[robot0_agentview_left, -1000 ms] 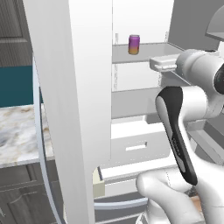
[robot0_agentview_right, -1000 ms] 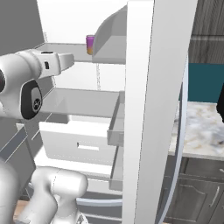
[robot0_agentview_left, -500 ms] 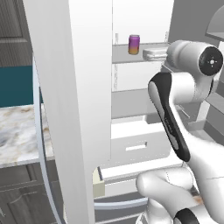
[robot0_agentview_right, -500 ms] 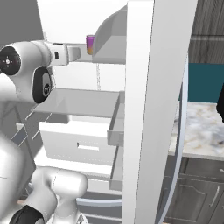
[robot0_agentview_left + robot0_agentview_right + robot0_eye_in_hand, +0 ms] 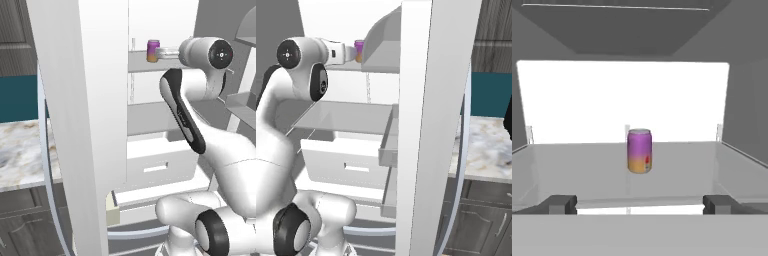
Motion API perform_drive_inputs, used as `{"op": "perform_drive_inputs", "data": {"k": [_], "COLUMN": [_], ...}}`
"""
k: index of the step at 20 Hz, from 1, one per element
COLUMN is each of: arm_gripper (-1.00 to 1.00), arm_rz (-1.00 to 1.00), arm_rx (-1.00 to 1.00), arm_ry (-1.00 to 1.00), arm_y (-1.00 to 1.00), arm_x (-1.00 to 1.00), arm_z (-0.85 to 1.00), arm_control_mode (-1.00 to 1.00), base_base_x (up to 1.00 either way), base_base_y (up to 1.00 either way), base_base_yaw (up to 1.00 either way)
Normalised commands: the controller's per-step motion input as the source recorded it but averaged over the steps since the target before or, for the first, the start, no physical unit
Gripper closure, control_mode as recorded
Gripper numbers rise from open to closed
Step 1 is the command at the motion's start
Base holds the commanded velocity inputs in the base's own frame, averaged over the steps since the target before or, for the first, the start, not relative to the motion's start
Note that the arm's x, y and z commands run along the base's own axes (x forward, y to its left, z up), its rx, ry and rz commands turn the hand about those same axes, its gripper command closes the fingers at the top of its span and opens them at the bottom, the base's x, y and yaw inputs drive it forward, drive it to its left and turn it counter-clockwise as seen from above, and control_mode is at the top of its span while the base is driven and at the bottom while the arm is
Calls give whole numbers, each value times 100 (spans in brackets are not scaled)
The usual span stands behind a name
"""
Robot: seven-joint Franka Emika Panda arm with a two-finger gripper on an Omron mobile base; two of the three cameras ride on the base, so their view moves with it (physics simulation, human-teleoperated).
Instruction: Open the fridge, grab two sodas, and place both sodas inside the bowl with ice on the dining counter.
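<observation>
The fridge [image 5: 95, 125] [image 5: 431, 130] stands with its doors swung open and its white interior showing. A purple soda [image 5: 153, 51] [image 5: 359, 50] [image 5: 639, 151] with an orange lower band stands upright on an upper glass shelf. My gripper [image 5: 163, 51] [image 5: 351, 52] [image 5: 639, 204] is level with that shelf, pointing straight at the can and a short way in front of it. Its two dark fingertips [image 5: 559, 203] stand wide apart, open, with nothing between them. The bowl, the ice and the dining counter are out of view.
Open fridge doors [image 5: 70, 100] [image 5: 421, 115] flank the arm on both sides. White drawers [image 5: 155, 165] [image 5: 346, 162] sit below the shelves. A marble counter over dark cabinets [image 5: 20, 152] [image 5: 486, 150] lies beyond the doors.
The arm has risen and reached forward, bringing the hand from near the front edge of the purple can's shelf into line with the can. The can has not moved. The jaws have stayed open.
</observation>
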Motion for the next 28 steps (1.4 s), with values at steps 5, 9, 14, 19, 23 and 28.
{"op": "perform_drive_inputs", "data": {"k": [5, 9, 14, 19, 23, 28], "arm_gripper": [-100, -100, -100, -100, -100, -100], "arm_rz": [0, 0, 0, 0, 0, 0], "arm_rx": [3, 2, 2, 1, 0, 0], "arm_ry": [2, 2, 3, 3, 2, 2], "arm_y": [0, 0, 0, 0, 0, 0], "arm_x": [64, 59, 58, 55, 48, 38], "arm_z": [7, 0, 0, 0, -6, -3], "arm_control_mode": [-100, -100, -100, -100, -100, -100], "base_base_x": [0, 0, 0, 0, 0, 0], "base_base_y": [0, 0, 0, 0, 0, 0], "base_base_yaw": [0, 0, 0, 0, 0, 0]}}
